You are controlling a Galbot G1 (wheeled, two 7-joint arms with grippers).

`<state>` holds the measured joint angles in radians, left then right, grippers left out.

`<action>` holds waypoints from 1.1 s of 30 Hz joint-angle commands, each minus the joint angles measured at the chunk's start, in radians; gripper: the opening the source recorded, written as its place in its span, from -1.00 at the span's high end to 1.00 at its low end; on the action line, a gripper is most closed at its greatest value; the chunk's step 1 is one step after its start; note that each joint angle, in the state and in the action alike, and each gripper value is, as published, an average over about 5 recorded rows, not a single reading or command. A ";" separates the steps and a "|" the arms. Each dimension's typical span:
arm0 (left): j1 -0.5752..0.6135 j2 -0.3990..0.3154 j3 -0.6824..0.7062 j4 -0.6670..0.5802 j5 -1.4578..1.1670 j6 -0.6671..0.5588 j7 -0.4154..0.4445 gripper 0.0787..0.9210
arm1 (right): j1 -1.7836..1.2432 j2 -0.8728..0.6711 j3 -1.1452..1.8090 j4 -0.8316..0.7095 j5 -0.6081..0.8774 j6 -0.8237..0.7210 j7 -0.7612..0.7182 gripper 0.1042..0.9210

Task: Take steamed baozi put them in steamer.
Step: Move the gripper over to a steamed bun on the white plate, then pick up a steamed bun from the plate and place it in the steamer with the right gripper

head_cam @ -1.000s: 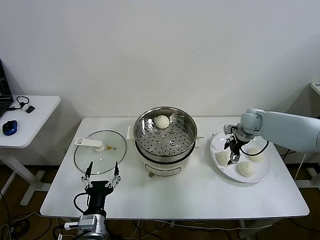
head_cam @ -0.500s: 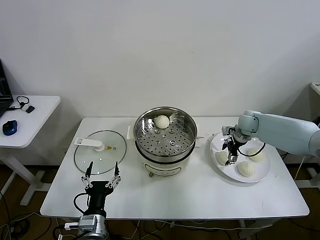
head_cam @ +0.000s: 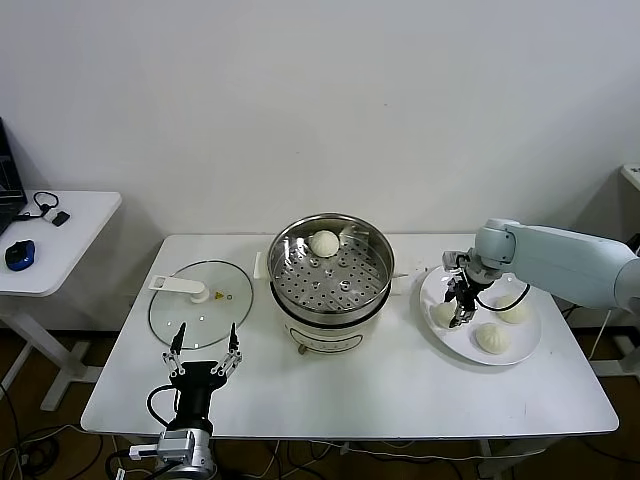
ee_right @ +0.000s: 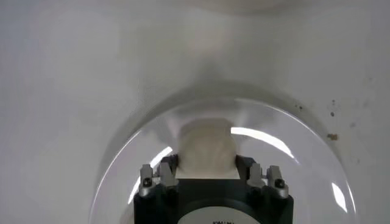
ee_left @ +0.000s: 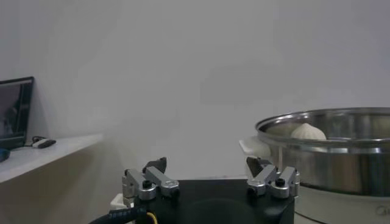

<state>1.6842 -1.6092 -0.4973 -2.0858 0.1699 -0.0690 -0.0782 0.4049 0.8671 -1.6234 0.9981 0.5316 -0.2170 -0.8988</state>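
At three o'clock on the counter (head_cam: 400, 395), over the white plate (head_cam: 528, 340): right hand (head_cam: 459, 314) lowered onto the plate's nine-o'clock side, fingers (ee_right: 161, 176) set on either flank of one steamed baozi (ee_right: 208, 150), touching or nearly touching it. Seen from the right wrist, bun wedged between both fingers, its near half cut off by the hand's black body; whether it is squeezed or only bracketed, hard to tell. In the head view the same bun (head_cam: 444, 314) partly masked by the hand. Two more baozi on the plate: one at six o'clock (head_cam: 491, 338), one at three o'clock (head_cam: 513, 312), the latter partly hidden behind the cable loop.

At the counter's centre, the steamer (head_cam: 330, 280), open, perforated tray showing. One baozi (head_cam: 324, 243) inside at twelve o'clock against the far wall; just beside it a bright shape on the steel, reflection or otherwise, impossible to tell. From the left wrist, only the dome of that bun (ee_left: 309, 131) visible above the steamer rim (ee_left: 323, 119).

At nine o'clock, flat on the counter, the glass lid (head_cam: 200, 304) with white handle, well apart from the plate.

At seven o'clock, by the near edge, left hand (head_cam: 204, 349) parked, fingers spread wide and holding nothing, pointing toward the lid. Lower arm cut off by the frame.

Far left, a separate side table (head_cam: 70, 225), partly out of frame, with small dark items too small to name.
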 commanded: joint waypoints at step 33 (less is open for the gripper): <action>0.013 -0.035 0.022 -0.047 -0.003 0.013 0.012 -0.77 | 0.827 0.191 -0.386 0.446 0.429 -0.037 -0.061 -0.22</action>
<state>1.6934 -1.6092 -0.4785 -2.1235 0.1680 -0.0595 -0.0691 0.9347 0.9644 -1.9169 1.2920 0.7469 -0.2284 -0.9553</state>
